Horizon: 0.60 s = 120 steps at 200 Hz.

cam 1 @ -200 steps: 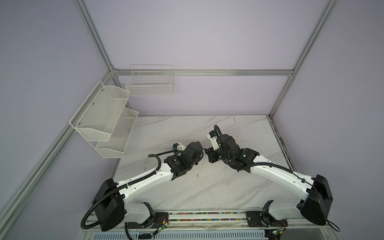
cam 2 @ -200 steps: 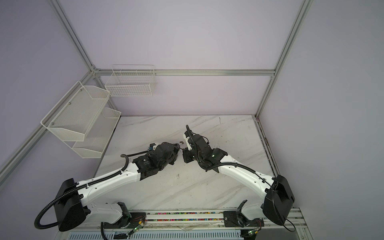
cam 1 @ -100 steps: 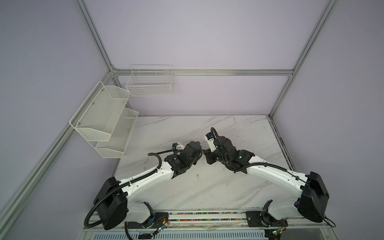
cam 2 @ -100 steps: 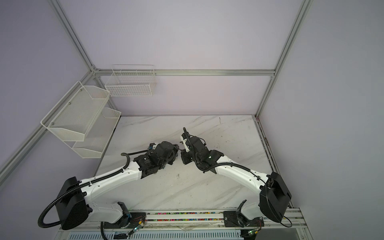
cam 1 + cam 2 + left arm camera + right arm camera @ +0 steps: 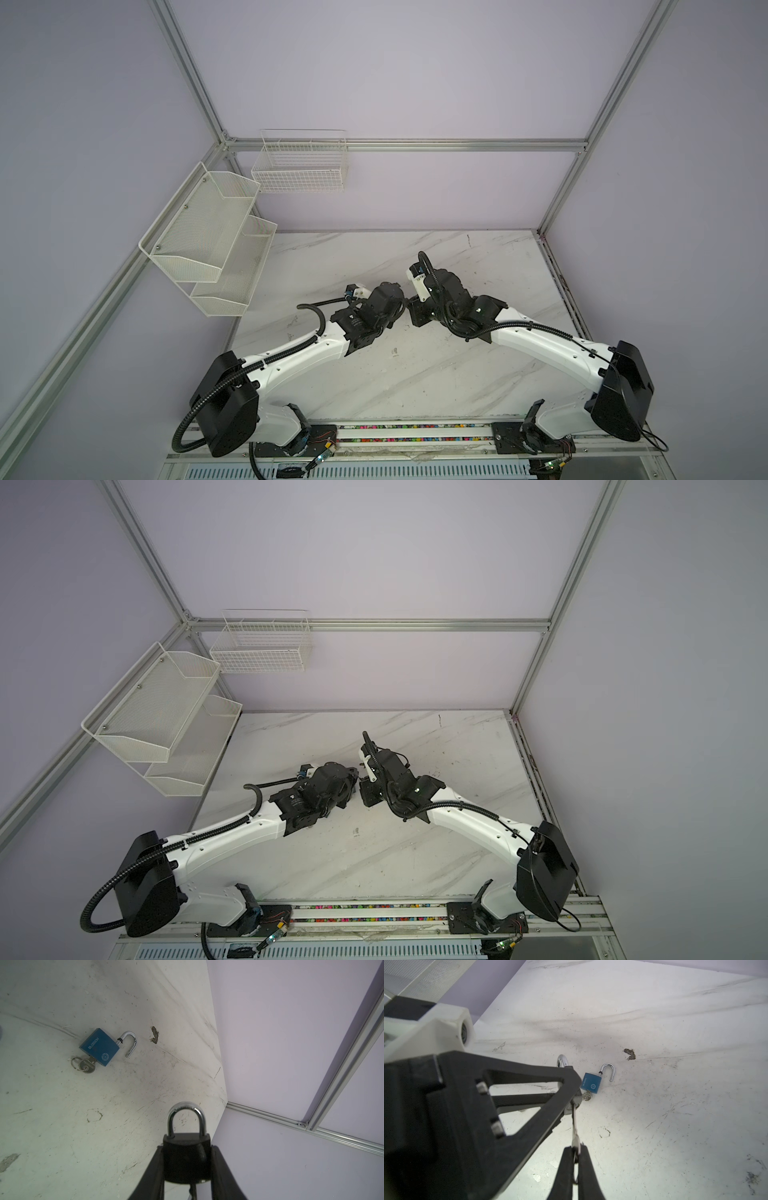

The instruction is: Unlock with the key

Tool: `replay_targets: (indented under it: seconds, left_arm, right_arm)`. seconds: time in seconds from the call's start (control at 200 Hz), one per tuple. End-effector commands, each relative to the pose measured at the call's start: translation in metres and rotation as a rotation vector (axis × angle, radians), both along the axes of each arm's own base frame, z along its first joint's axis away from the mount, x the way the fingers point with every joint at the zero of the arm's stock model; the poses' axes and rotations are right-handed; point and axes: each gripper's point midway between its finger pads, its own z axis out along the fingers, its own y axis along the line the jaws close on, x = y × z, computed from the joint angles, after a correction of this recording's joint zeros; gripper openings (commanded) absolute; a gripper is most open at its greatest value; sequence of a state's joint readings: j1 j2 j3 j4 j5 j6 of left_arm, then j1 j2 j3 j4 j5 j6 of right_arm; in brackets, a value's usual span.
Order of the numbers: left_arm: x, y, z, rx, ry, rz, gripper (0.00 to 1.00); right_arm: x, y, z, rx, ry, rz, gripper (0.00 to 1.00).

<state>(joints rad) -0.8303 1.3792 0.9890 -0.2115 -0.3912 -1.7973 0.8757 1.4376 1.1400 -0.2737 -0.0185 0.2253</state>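
My left gripper (image 5: 187,1152) is shut on the body of a black padlock (image 5: 187,1159), whose silver shackle (image 5: 186,1106) is closed and points away from the wrist. In the right wrist view, my right gripper (image 5: 576,1148) is shut on a silver key (image 5: 574,1136). The key's tip reaches the base of the black padlock (image 5: 576,1103), next to the left gripper's finger (image 5: 529,1105). In both top views the two grippers meet nose to nose above the table's middle, the left gripper (image 5: 395,301) against the right gripper (image 5: 415,311).
A blue padlock (image 5: 99,1047) lies flat on the marble table (image 5: 415,374), its shackle swung open and a key with a ring in its base; it also shows as the blue padlock (image 5: 591,1083). White mesh shelves (image 5: 208,245) and a wire basket (image 5: 299,166) hang on the walls.
The right arm has edged slightly left, toward the left gripper. The left arm has barely moved, and both grips are unchanged.
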Motion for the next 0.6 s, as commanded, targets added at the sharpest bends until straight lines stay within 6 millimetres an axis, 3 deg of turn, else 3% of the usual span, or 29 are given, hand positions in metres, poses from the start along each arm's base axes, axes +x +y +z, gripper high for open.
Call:
replay_targets:
  seconds: [0.0, 0.045, 0.055, 0.09, 0.285, 0.595]
  left_arm:
    - [-0.025, -0.059, 0.055, -0.226, -0.059, -0.241, 0.00]
    - [-0.025, -0.051, 0.053, -0.215, -0.060, -0.223, 0.00]
    - [-0.025, -0.050, 0.053, -0.215, -0.062, -0.220, 0.00]
    - [-0.025, -0.044, 0.054, -0.220, -0.067, -0.209, 0.00]
    - [-0.025, -0.024, 0.064, -0.226, -0.086, -0.164, 0.00]
    - [-0.024, -0.014, 0.072, -0.218, -0.114, -0.150, 0.00]
  right_arm:
    - [-0.012, 0.031, 0.059, 0.171, -0.170, 0.127, 0.00]
    - [-0.012, 0.029, 0.059, 0.168, -0.176, 0.127, 0.00]
    - [-0.014, 0.027, 0.068, 0.183, -0.191, 0.125, 0.00]
    - [-0.015, 0.022, 0.072, 0.183, -0.202, 0.113, 0.00]
    - [-0.012, 0.009, 0.066, 0.133, -0.240, 0.081, 0.00]
    - [-0.020, 0.017, 0.080, 0.170, -0.241, 0.140, 0.00]
